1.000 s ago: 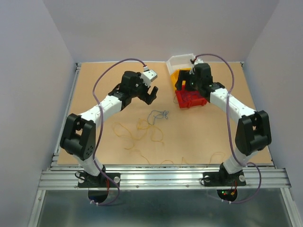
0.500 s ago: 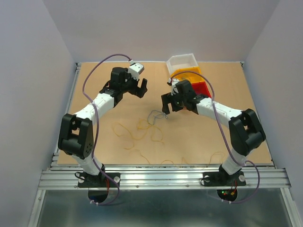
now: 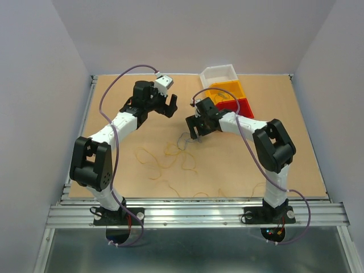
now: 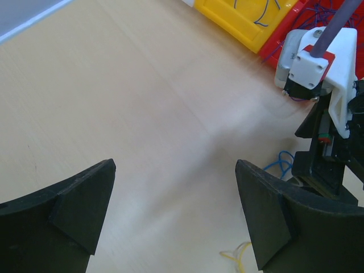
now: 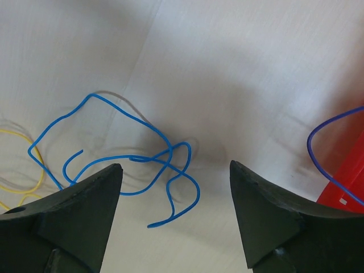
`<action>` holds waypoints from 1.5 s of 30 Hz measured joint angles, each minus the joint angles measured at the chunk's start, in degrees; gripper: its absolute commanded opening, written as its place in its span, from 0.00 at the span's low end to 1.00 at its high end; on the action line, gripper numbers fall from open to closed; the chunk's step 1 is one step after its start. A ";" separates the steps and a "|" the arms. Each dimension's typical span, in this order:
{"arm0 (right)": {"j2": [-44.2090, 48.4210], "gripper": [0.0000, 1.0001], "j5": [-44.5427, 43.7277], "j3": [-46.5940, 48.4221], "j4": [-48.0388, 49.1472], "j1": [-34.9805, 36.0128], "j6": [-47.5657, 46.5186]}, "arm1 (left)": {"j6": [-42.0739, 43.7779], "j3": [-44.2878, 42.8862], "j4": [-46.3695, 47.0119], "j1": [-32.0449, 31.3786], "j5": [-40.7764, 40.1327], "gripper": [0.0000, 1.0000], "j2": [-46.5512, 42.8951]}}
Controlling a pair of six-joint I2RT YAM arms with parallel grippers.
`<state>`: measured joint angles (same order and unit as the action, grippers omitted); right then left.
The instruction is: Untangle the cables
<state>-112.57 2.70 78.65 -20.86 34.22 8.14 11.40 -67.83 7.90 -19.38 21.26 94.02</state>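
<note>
Both arms reach out over the tan worktop (image 3: 284, 165) toward its middle. The left end effector (image 3: 169, 104) hangs above bare wood left of centre. Its two dark fingers are spread wide with nothing between them, and from its own camera only the worktop and a bit of yellow cable show in the gap.

The right end effector (image 5: 175, 168) is wide too and holds nothing. It points down over a blue cable (image 5: 142, 159), which lies loose on the surface in a few crossing loops, one free end curling up beneath the gap between the fingers. Whether the fingertips touch the worktop I cannot tell.

Beside the blue one, yellow cables (image 5: 40, 168) sprawl in pale loops across the middle of the worktop and toward its near edge. One loop comes close to the blue cable, but the spot where they would meet is hidden behind one of the right arm's fingers.

At the far side, right of centre, three bins stand in a row against one another: a white bin (image 3: 220, 73) farthest back, then a yellow bin (image 3: 226, 91), then a red bin (image 3: 242, 106) nearest the right arm. A dark blue cable (image 5: 310, 142) arcs out over the edge of the red bin, and more thin dark strands lie inside the yellow and red ones.

The two end effectors are near each other but do not touch.
</note>
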 measured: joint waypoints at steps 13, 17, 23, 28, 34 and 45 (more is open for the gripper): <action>-5.60 0.00 -10.69 6.93 -8.04 2.93 2.36 | 0.00 0.00 0.02 -0.02 0.79 0.99 -0.57; -4.79 0.00 -11.32 6.86 -8.24 3.10 2.08 | 0.00 0.00 0.04 -0.02 0.83 0.99 -0.94; 4.33 0.01 -15.26 5.68 -5.68 2.99 3.10 | 0.00 0.00 0.04 -0.02 0.81 0.99 -1.11; 7.98 0.01 -21.68 10.58 -2.91 2.51 3.67 | 0.00 0.00 0.09 -0.02 0.76 0.98 -1.46; -1.18 0.01 -26.95 26.53 -1.57 -2.45 5.11 | 0.02 0.00 0.76 0.00 0.72 0.98 -1.90; -13.51 0.01 -30.08 36.87 -3.19 -12.98 5.68 | 0.02 0.02 1.31 -0.02 0.59 0.98 -1.97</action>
<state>-126.08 -27.38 115.52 -24.05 21.23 13.82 11.42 -67.81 9.21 -19.40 21.85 92.05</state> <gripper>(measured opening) 0.022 0.985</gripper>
